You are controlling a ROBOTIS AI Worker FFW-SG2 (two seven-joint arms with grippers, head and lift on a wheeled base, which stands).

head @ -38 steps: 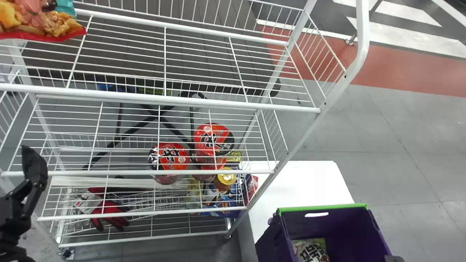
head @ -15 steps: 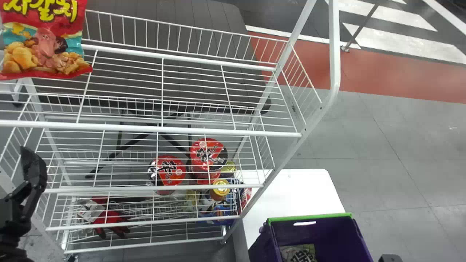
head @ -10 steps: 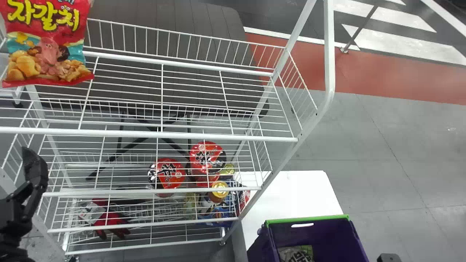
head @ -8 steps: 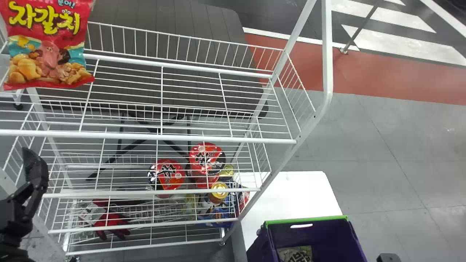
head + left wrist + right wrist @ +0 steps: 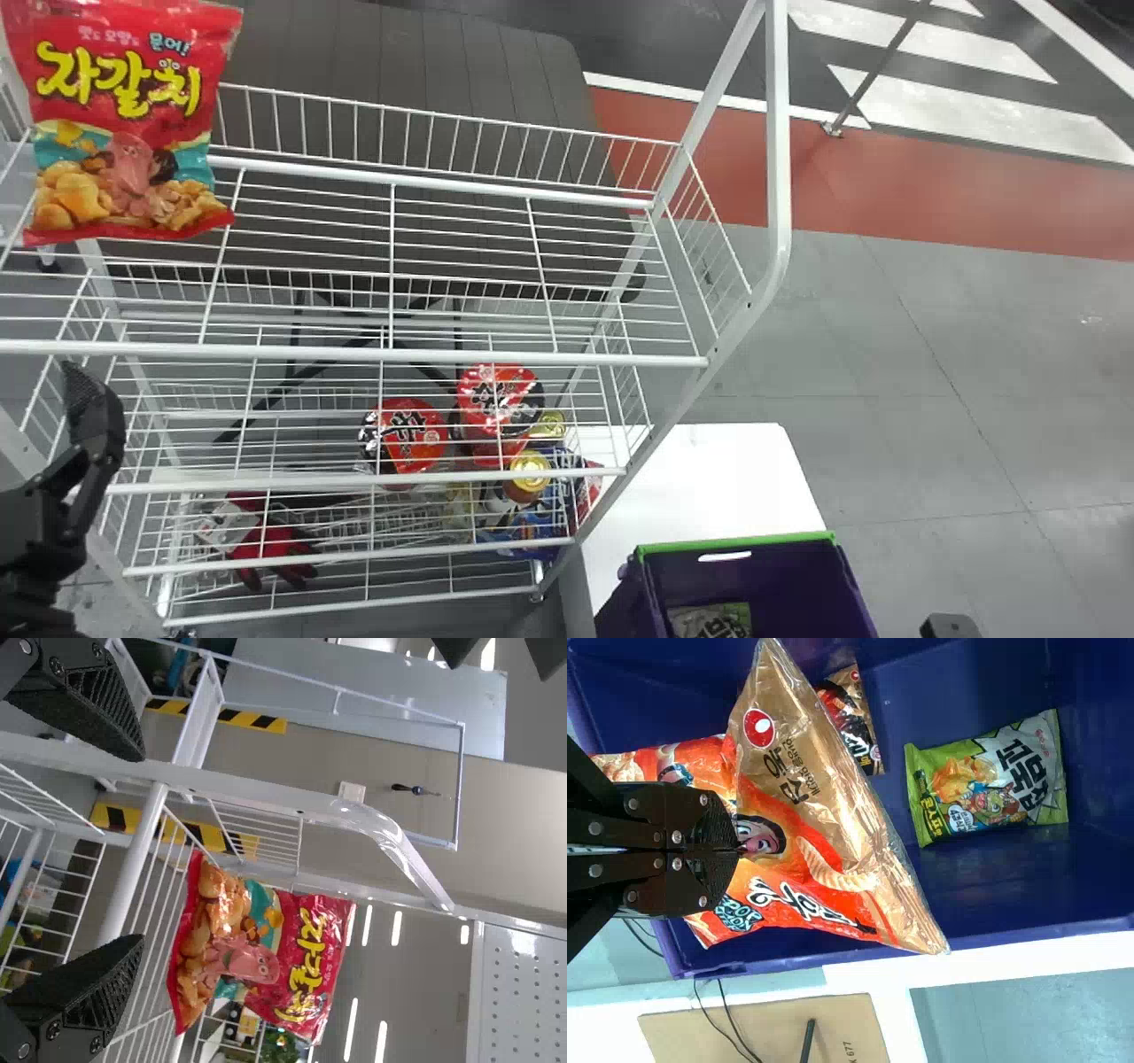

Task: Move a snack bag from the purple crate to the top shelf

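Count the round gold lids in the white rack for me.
2. The nearer gold lid is low near the rack's right end; the farther gold lid is just behind it. Others may be hidden under the bowls or wire shelves.

A workshop-like hall, part set up like a shop: cup noodles on a white wire rack, a smooth grey floor with a red band, black-and-yellow hazard tape, a perforated panel.

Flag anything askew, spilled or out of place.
Red gloves lie low on the wire food rack, an odd item there. The orange snack bag pinched by the right hand looks creased and skewed. No spill visible.
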